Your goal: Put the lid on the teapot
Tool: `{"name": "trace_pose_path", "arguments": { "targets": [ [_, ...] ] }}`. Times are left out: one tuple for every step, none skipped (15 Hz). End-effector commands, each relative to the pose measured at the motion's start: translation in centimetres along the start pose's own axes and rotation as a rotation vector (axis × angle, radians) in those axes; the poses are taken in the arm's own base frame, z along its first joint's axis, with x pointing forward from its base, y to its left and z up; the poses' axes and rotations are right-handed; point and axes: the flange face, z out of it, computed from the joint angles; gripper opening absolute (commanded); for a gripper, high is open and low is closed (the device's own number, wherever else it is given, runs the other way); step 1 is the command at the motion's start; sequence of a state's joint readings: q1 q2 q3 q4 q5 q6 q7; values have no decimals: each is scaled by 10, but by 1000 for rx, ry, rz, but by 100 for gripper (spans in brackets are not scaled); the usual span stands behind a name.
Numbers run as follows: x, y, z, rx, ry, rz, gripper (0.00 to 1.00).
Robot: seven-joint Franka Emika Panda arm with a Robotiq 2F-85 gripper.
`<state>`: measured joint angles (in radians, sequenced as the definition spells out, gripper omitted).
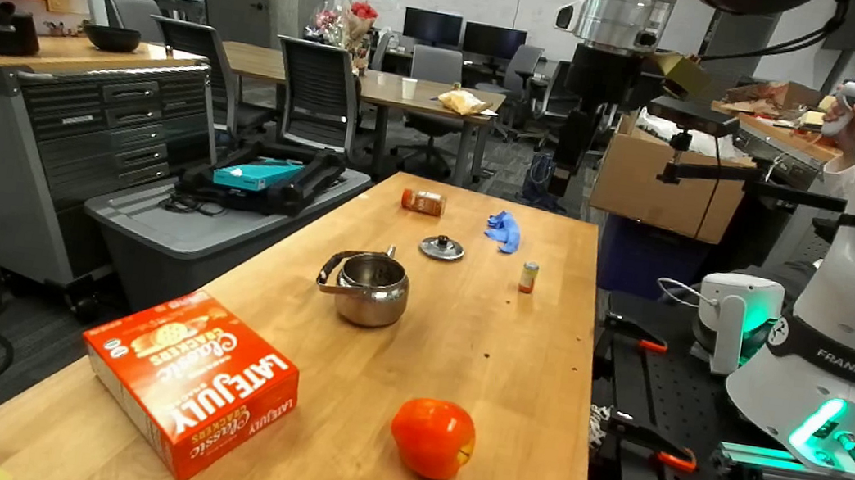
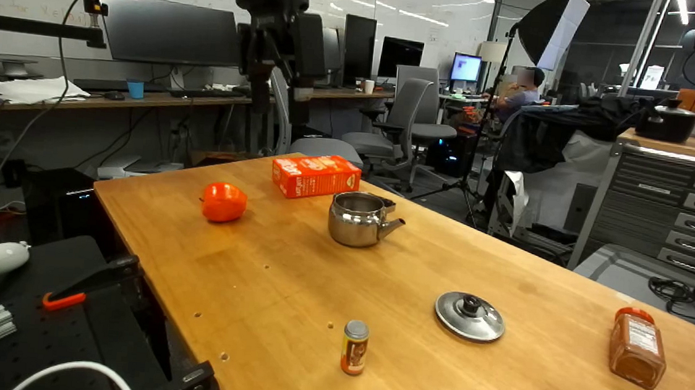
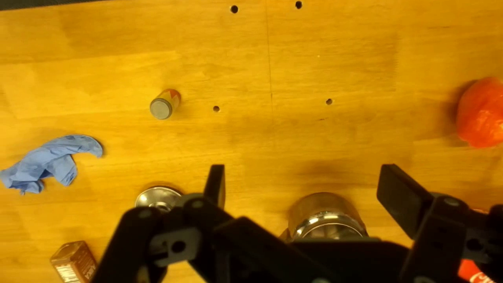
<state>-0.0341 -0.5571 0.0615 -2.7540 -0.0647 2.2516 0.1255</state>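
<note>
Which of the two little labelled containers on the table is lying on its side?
The larger, red-capped brown jar lies on its side; the smaller, grey-topped container stands upright.

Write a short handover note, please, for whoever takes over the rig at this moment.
Gripper: open and empty, raised above the table.
Lid: lying on the table, knob up, apart from the teapot.
Teapot: upright on the table, uncovered, between the lid and the cracker box.
Done: nothing that shows; the lid is ungripped and off the pot.
Left: grasp the lid, probably by its knob, seat it on the teapot, let go.
</note>
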Motion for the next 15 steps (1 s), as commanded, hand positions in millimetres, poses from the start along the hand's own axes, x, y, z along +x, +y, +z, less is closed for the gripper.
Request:
{"name": "trace_pose_path", "arguments": {
  "targets": [
    [10, 17, 13, -7, 17, 36, 100],
    [12, 20, 17, -2, 21, 42, 100],
    [14, 23, 20, 5, 27, 50, 100],
    [17, 26, 24, 11, 35, 63, 100],
    [19, 28, 28, 17, 43, 73, 100],
    [23, 31, 31, 22, 45, 79, 100],
    [28, 33, 35, 28, 42, 78, 100],
    [32, 34, 38, 33, 37, 79, 100],
    [37, 36, 42, 44, 30, 71, 100],
    [42, 37, 45, 49, 20, 70, 100],
    [47, 39, 49, 55, 7, 71, 100],
    [53, 42, 51, 61, -5, 75, 100],
    [60, 45, 53, 67, -16, 81, 100],
    [66, 48, 54, 74, -27, 87, 100],
    [76, 57, 50, 84, -39, 91, 100]
  ]
}}
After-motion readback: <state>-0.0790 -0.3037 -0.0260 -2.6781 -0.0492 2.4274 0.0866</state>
